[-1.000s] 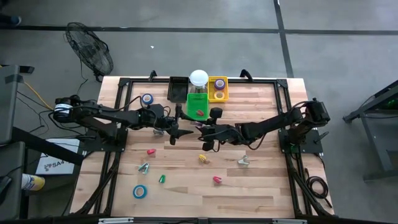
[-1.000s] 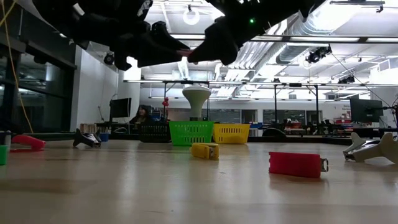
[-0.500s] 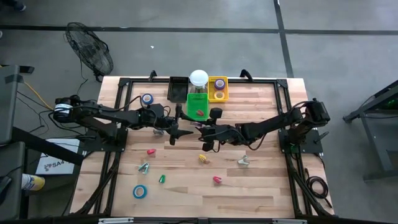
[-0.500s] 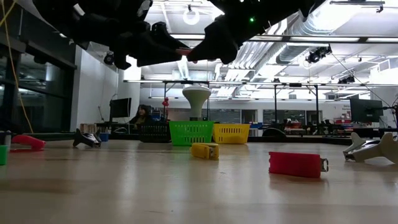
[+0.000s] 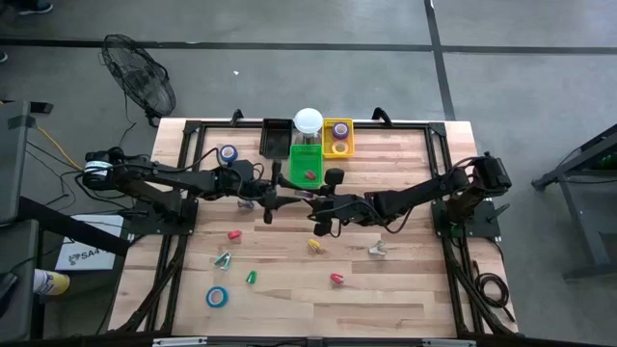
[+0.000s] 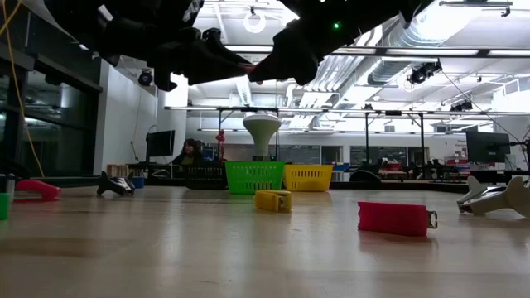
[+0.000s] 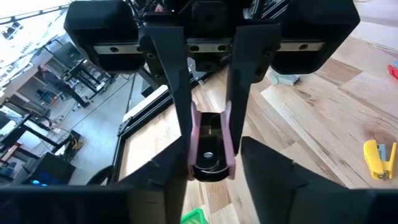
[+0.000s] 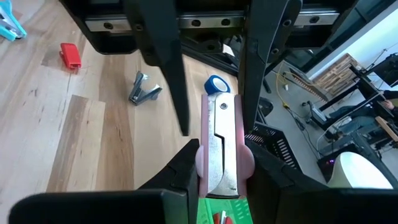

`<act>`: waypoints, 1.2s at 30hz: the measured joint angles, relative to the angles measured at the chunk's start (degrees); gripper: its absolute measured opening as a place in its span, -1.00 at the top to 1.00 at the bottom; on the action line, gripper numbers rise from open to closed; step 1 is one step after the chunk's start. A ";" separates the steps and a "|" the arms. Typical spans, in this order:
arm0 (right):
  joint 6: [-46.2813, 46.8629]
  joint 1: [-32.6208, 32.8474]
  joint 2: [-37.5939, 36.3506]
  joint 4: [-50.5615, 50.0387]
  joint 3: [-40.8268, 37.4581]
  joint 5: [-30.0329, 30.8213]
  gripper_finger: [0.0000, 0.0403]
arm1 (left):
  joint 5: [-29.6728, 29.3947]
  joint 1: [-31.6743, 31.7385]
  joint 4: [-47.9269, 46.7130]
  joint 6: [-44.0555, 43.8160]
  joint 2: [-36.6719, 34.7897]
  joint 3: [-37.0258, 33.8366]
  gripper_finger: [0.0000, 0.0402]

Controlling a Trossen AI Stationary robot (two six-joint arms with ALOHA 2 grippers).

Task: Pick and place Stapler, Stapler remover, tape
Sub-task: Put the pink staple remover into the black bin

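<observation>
A pink stapler hangs in mid-air over the table's middle, between my two grippers, which face each other. My right gripper comes from the right and is shut on it. My left gripper comes from the left. Its fingers stand close on either side of the stapler's other end, and a strip of table shows between one finger and the stapler. A blue tape roll lies at the far left and another at the near left. Two silver stapler removers lie on the table. My right gripper pinches the stapler's two long pink sides between its two fingers. The fingers come about level from the table's right and lie along the stapler. The stapler is lifted well clear of the table, its metal base plate turned toward the wrist camera.
At the far middle stand a black basket, a green basket, a yellow basket with tape rolls and a white round-topped jar. Yellow, red, pink and green staplers lie nearer.
My left gripper's fingers have closed in around the stapler's free end. Both arms and the stapler have stayed where they were.
</observation>
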 joint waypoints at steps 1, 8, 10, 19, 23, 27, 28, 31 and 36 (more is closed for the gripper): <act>0.02 0.00 -0.01 0.00 0.00 -0.18 0.60 | 0.00 0.00 0.00 0.00 0.00 0.00 0.36; 0.02 0.00 0.00 -0.07 -0.02 -0.32 0.60 | 0.00 0.00 -0.17 -0.01 0.00 0.00 0.55; 0.02 0.00 0.00 -0.07 -0.02 -0.34 0.60 | 0.00 0.00 -0.24 0.50 0.00 0.00 0.55; 3.50 -0.09 0.00 0.13 -0.02 -0.04 0.25 | -1.33 -0.02 -0.51 1.11 0.00 0.00 0.57; 6.49 0.04 -0.02 -0.28 -0.02 0.77 0.10 | -2.95 -0.04 -0.99 1.14 0.00 -0.02 0.57; 10.76 0.47 -0.07 -3.16 -0.02 3.57 0.03 | -7.54 -0.08 -1.70 1.16 0.02 -0.04 0.57; 12.18 0.65 -0.09 -4.55 -0.02 4.84 0.02 | -9.68 -0.09 -2.23 1.17 0.02 -0.04 0.57; 17.01 0.91 -0.09 -9.79 -0.02 8.95 0.01 | -18.28 -0.07 -4.42 1.56 0.02 -0.05 0.57; 26.31 0.89 -0.11 -18.62 -0.02 11.52 0.00 | -32.83 0.13 -6.82 1.58 0.04 -0.07 0.57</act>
